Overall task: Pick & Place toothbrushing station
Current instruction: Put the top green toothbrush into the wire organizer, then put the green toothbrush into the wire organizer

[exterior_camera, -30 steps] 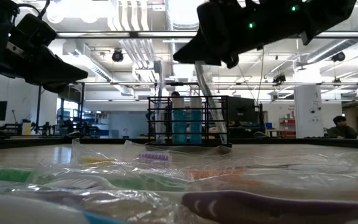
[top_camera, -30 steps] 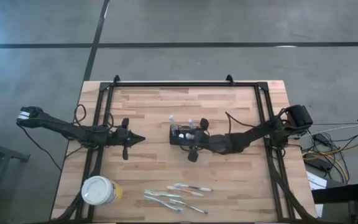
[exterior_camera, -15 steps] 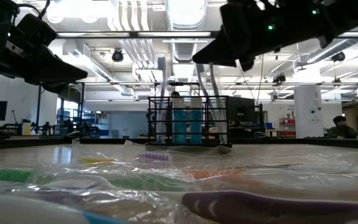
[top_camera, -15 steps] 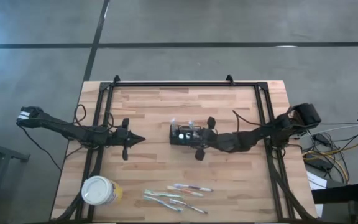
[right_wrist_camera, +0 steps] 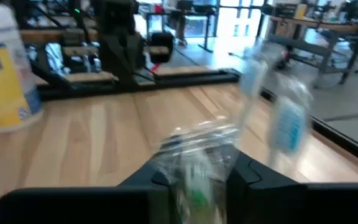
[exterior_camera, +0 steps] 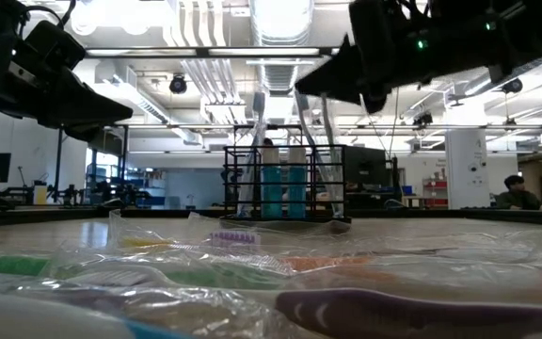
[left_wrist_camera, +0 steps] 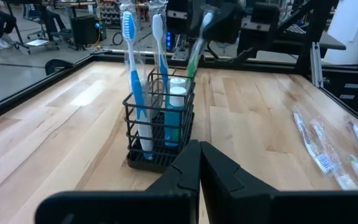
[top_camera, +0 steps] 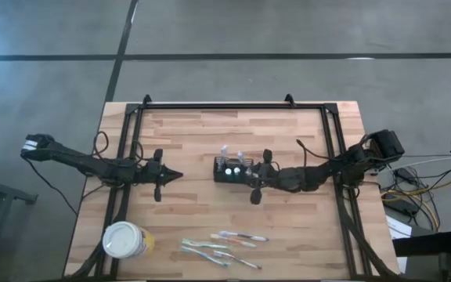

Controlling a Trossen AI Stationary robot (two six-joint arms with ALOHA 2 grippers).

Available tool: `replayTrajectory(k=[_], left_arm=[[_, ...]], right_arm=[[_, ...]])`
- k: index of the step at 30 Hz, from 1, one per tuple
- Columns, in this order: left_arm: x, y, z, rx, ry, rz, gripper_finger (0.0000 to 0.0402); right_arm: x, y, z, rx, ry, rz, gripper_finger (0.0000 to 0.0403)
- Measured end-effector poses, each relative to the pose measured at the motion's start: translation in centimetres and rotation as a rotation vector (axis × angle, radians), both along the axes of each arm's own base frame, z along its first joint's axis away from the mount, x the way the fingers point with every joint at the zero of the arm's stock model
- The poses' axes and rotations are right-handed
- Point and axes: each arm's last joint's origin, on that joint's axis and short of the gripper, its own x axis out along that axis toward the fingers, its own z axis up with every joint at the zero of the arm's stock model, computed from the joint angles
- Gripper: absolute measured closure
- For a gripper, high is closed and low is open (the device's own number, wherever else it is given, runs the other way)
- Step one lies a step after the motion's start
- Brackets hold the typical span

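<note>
The black mesh caddy (top_camera: 227, 169) stands on its base on the wooden table, mid-table; it also shows in the left wrist view (left_wrist_camera: 161, 124) and the low view (exterior_camera: 276, 179). Two blue toothbrushes (left_wrist_camera: 129, 68) stand in it. My right gripper (top_camera: 243, 174) hovers over the caddy's right side, slightly open around a wrapped green toothbrush (left_wrist_camera: 194, 53) that slants up out of the caddy. My left gripper (top_camera: 177, 176) is shut and empty, left of the caddy, above the table. My right gripper has the upper end of the wrapped green toothbrush between its two slightly parted fingers, in its clear wrapper. The fingers come from the table's right side, slanting down. The brush slants, its lower end down in the caddy (left_wrist_camera: 182, 106).
A round white tub with a yellow label (top_camera: 126, 240) stands near the front left. Several wrapped toothbrushes (top_camera: 225, 247) lie near the front edge, close to the low camera (exterior_camera: 252, 273). A black frame (top_camera: 233, 106) runs along the table's far and side edges.
My right gripper has drawn back toward the table's right edge, from over the caddy's middle to its right side. The caddy has stayed in place.
</note>
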Motion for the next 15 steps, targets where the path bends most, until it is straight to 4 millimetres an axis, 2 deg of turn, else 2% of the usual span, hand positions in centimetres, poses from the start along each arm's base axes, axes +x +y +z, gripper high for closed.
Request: replayTrajectory(k=[9, 13, 15], left_arm=[[0.0, 0.0, 0.0, 0.0, 0.0, 0.001, 0.0394], [0.0, 0.0, 0.0, 0.0, 0.0, 0.0, 0.0394], [0.0, 0.0, 0.0, 0.0, 0.0, 0.0, 0.0394]], right_arm=[[0.2, 0.0, 1.6, -0.027, -0.048, 0.011, 0.0222], [-0.4, -0.2, 2.6, -0.047, -0.052, -0.031, 0.0197], [-1.1, -0.3, 3.8, -0.084, -0.062, -0.047, 0.0191]])
